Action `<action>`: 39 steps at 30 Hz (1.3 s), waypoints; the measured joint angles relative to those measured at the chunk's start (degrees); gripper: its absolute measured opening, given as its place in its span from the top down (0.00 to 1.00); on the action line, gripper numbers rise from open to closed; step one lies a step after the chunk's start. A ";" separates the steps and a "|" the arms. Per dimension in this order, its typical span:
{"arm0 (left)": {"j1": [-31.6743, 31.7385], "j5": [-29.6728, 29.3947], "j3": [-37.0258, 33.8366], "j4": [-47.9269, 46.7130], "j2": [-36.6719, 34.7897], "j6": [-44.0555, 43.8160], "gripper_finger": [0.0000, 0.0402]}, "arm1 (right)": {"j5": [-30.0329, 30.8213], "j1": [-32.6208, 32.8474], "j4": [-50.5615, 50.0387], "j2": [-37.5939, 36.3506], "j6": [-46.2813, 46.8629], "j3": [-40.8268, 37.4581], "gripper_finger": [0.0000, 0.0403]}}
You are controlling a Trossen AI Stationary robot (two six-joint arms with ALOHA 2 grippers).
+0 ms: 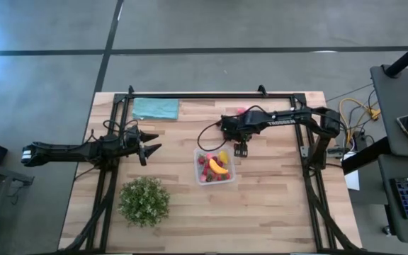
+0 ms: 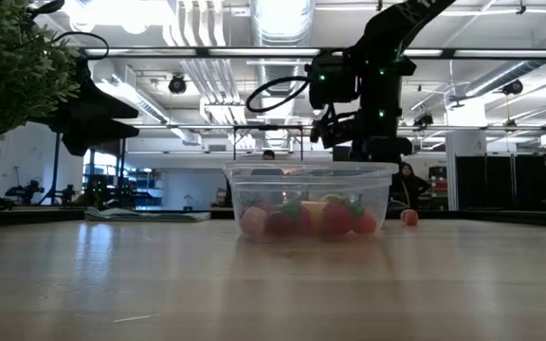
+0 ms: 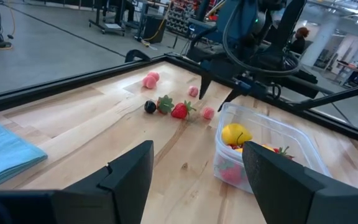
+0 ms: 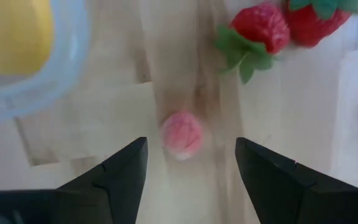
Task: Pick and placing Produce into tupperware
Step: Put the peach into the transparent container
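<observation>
A clear square tupperware (image 1: 214,167) sits near the middle of a pale wooden table (image 1: 261,212), and I describe everything relative to it. Inside it lie a yellow banana (image 1: 219,167), a small yellow lemon (image 3: 235,134) and several red strawberry-like pieces (image 2: 335,220). My right gripper (image 1: 241,149) hangs just beyond the container's far right corner, pointing down at the table. Its two dark fingers (image 4: 120,171) stand apart, with nothing between them touching either one. Seen from my right wrist, a small pink fruit (image 4: 182,134) lies on the bare wood in the gap between those fingers, just outside the container's rounded rim, and two red strawberries with green leaves (image 4: 260,28) lie a little farther from the container. From my left wrist, more loose produce shows on the table beyond the container: a red strawberry (image 3: 179,111), a dark berry (image 3: 150,107), and pale pink pieces (image 3: 150,79) farther off toward the table's back edge. My left gripper (image 1: 149,150) waits well to the left of the container, above the table, its fingers (image 3: 132,171) spread apart and empty. A bushy green plant (image 1: 144,201) stands to the container's front left, and a teal folded cloth (image 1: 155,108) lies at the back left, near the table's far edge.
</observation>
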 joint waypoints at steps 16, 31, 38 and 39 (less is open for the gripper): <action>0.00 0.00 0.00 0.00 0.02 0.00 0.42 | 0.05 0.78 5.56 -0.07 0.00 -3.77 0.42; 0.01 0.00 0.00 0.00 0.02 0.00 0.42 | 0.15 0.96 6.83 0.00 2.55 -5.91 0.57; 0.01 0.00 0.00 0.00 0.02 -0.01 0.42 | 0.16 0.96 8.35 0.00 2.56 -5.82 0.67; -0.01 0.00 -0.02 0.00 0.02 0.00 0.42 | 0.18 1.02 8.35 0.00 2.75 -5.84 0.69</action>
